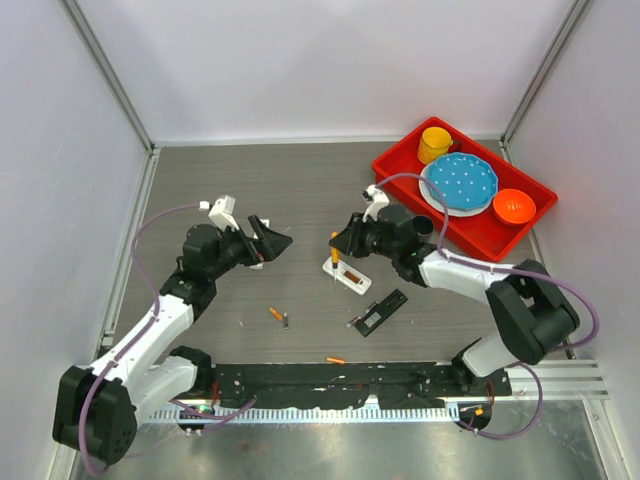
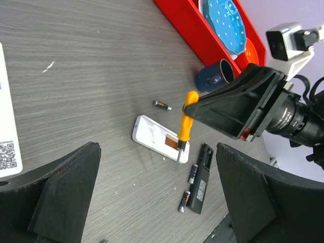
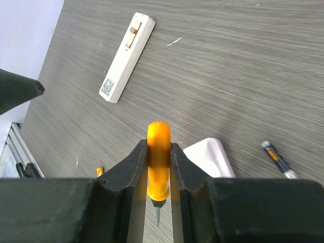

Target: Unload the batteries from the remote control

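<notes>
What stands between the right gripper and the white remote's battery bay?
Only the orange-handled screwdriver that the right gripper itself clamps. It points down, with its tip at the open end of the white remote. Nothing else visible lies between them. A loose battery lies apart on the table.

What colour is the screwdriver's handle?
Orange. The screwdriver shows best in the right wrist view.
</notes>
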Controlling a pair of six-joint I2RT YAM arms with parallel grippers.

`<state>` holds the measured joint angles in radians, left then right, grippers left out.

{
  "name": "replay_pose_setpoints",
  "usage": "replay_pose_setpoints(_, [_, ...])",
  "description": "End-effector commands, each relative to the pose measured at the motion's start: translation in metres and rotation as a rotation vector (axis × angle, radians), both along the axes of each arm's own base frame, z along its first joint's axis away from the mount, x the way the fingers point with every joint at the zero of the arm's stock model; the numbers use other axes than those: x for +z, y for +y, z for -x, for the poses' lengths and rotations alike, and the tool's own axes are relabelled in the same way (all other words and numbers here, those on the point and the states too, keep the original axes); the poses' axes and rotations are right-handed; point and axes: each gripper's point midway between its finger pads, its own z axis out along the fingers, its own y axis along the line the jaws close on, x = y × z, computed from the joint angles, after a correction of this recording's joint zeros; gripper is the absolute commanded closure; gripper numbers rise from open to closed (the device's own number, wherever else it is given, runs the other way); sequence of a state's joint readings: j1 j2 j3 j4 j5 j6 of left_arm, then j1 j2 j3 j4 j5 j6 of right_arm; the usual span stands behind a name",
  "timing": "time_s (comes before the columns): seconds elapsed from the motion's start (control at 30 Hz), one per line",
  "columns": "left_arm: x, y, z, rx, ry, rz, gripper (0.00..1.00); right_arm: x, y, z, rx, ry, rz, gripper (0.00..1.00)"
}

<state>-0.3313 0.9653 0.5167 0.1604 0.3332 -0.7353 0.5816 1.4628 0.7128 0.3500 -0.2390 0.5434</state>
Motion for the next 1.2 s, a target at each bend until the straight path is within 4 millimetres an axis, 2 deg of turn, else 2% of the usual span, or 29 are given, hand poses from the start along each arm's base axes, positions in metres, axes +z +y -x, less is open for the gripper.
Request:
replay_pose_setpoints(0.0, [0.000,0.013,-0.002,0.050,-0.022,-0.057,0.00,0.015,0.037,-0.001,0.096,-0.016,-0.055,0.99])
replay_pose_setpoints(0.03, [-0.001,0.014,-0.002,0.053,-0.017,-0.059,0.00,0.005,0.042,-0.002,0.104,0.008,-0.049,0.99])
replay_pose_setpoints(0.1, [-0.004,0.014,-0.002,0.053,-0.003,-0.060,0.00,0.005,0.053,-0.003,0.115,0.015,-0.056,0.99])
replay_pose_setpoints(0.2, [-0.012,0.012,-0.001,0.045,0.027,-0.060,0.00,-0.007,0.061,-0.009,0.112,0.049,-0.030,0.96])
replay_pose_setpoints(0.23, [-0.015,0.011,0.000,0.037,0.035,-0.060,0.00,-0.007,0.066,-0.012,0.117,0.050,-0.025,0.93])
replay_pose_setpoints(0.3, [-0.017,0.009,0.001,0.031,0.044,-0.055,0.00,-0.023,0.067,-0.013,0.119,0.096,0.013,0.87])
replay_pose_setpoints(0.33, [-0.017,0.009,0.001,0.029,0.046,-0.053,0.00,-0.022,0.069,-0.016,0.119,0.092,0.019,0.84])
replay_pose_setpoints(0.37, [-0.017,0.009,0.001,0.029,0.046,-0.053,0.00,-0.029,0.070,-0.017,0.119,0.107,0.031,0.82])
replay_pose_setpoints(0.47, [-0.019,0.009,0.001,0.031,0.049,-0.057,0.00,-0.031,0.068,-0.019,0.105,0.112,0.043,0.70])
replay_pose_setpoints(0.53, [-0.020,0.010,0.001,0.032,0.051,-0.060,0.00,-0.032,0.066,-0.018,0.100,0.112,0.048,0.59])
replay_pose_setpoints(0.6, [-0.021,0.011,0.002,0.034,0.052,-0.063,0.00,-0.028,0.065,-0.020,0.095,0.097,0.049,0.47])
replay_pose_setpoints(0.67, [-0.024,0.011,0.002,0.035,0.057,-0.066,0.00,-0.027,0.063,-0.020,0.082,0.089,0.059,0.40])
replay_pose_setpoints(0.73, [-0.024,0.012,0.002,0.038,0.056,-0.066,0.00,-0.024,0.057,-0.023,0.049,0.079,0.070,0.26])
replay_pose_setpoints(0.87, [-0.026,0.011,0.003,0.035,0.060,-0.067,0.00,-0.015,0.049,-0.026,0.011,0.045,0.081,0.10])
replay_pose_setpoints(1.17, [-0.032,0.010,0.003,0.028,0.073,-0.071,0.00,0.008,0.044,-0.022,0.016,-0.019,0.054,0.00])
